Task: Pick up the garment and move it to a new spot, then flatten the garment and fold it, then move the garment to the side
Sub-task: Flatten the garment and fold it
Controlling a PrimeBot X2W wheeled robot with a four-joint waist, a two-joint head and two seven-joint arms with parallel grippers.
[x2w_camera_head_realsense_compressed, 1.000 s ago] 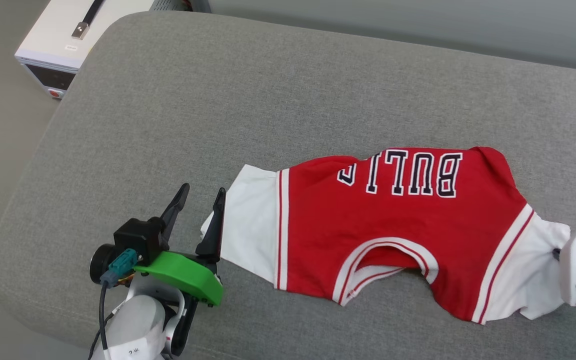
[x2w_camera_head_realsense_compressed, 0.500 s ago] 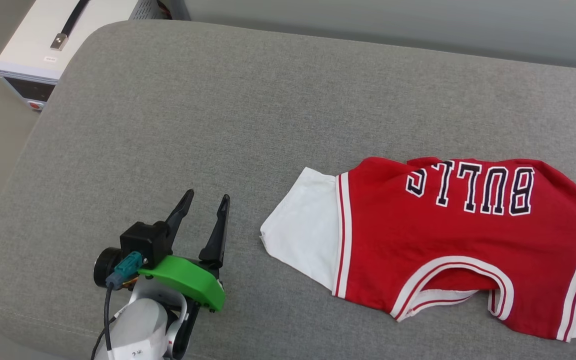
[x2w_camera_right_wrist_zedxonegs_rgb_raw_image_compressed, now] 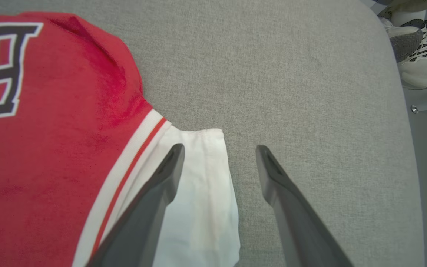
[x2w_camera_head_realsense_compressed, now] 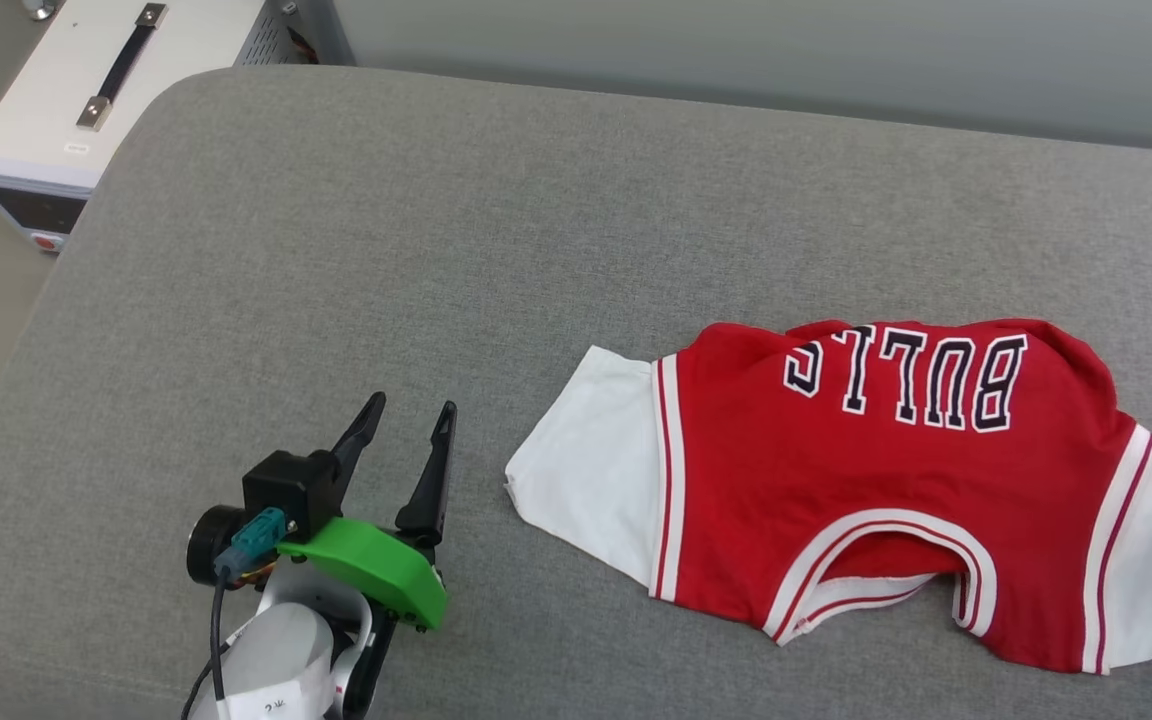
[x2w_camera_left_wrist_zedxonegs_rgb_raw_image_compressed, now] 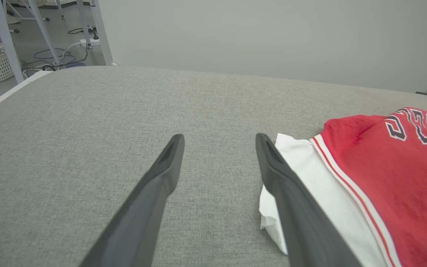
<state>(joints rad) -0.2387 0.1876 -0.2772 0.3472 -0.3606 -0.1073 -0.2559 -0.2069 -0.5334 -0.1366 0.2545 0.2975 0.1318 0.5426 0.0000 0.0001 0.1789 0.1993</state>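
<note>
The red garment lies crumpled on the grey bench, toward the right. The left gripper is open, near one white sleeve. The right gripper is open over the other sleeve, maybe touching it.

Head: you look down on the cushion | left wrist: low, facing the wall | right wrist: close, downward | shared: garment.
</note>
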